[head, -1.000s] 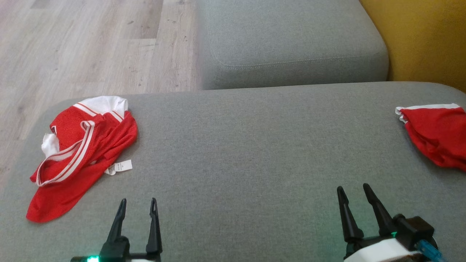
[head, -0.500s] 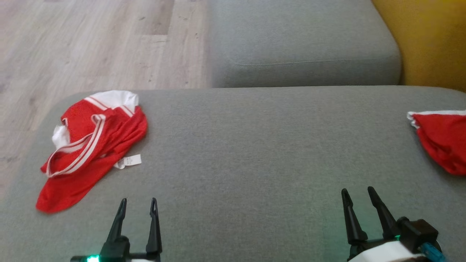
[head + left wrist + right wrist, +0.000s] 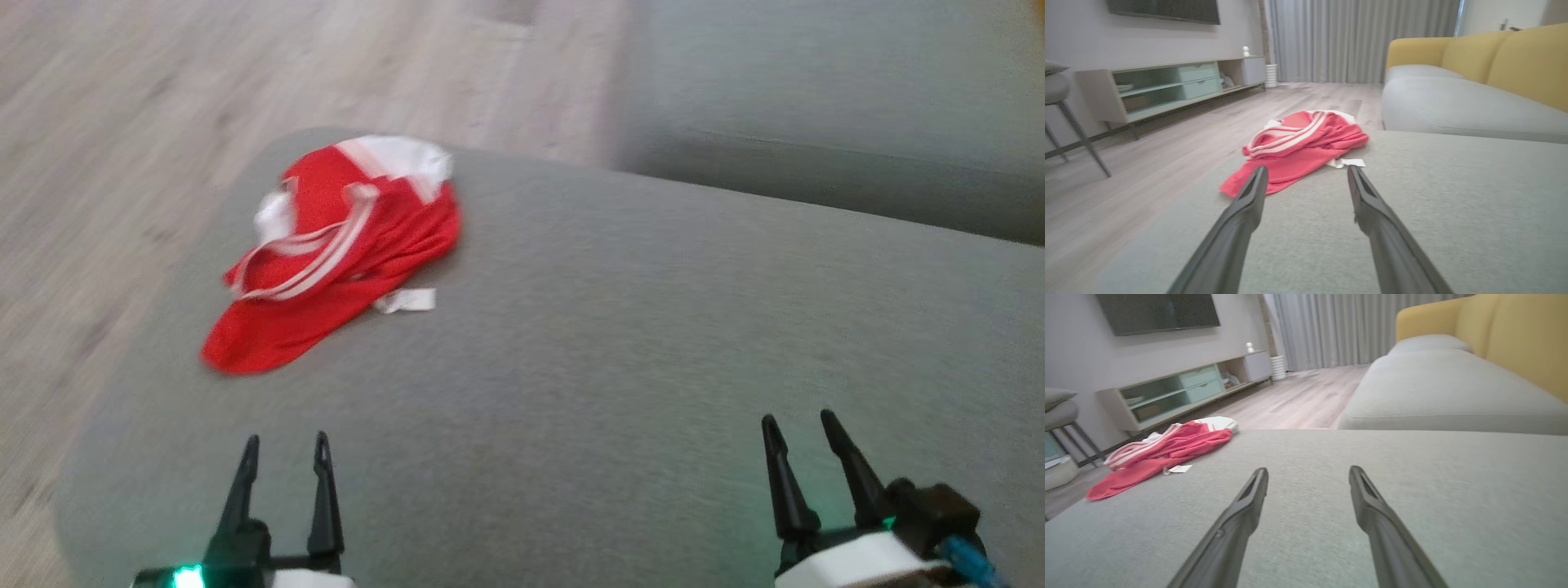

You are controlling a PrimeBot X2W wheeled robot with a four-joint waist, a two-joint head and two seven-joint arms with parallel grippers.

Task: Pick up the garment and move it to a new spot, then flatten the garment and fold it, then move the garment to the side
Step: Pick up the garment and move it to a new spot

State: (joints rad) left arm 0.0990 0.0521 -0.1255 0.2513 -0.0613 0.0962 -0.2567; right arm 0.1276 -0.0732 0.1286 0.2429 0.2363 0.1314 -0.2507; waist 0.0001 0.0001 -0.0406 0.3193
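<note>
And here we are at the opening step. The garment [image 3: 335,253], red with white stripes and a white panel, is lying in a crumpled heap on the far left part of the grey cushion [image 3: 620,343], close to the rounded edge where the wooden floor [image 3: 122,122] begins. A small white care tag [image 3: 406,300] is poking out on its near right side. Nothing is flat or folded yet, so by my reckoning the pickup is only just being set up.

The left gripper [image 3: 286,439] is hanging low over the near edge of the cushion with its jaws spread wide and nothing between them. The left wrist view is looking straight at the heap between those two fingers, which suggests this arm is being lined up as the one to reach. The right gripper [image 3: 797,418] is waiting on the near right, also wide open and empty, well apart from the cloth. From its own view the garment is sitting far off to the left.

The head view is coming through smeared, so the fine folds are hard to read. The big bare stretch of cushion in the middle is looking like the natural new spot, with plenty of room for spreading and folding.
</note>
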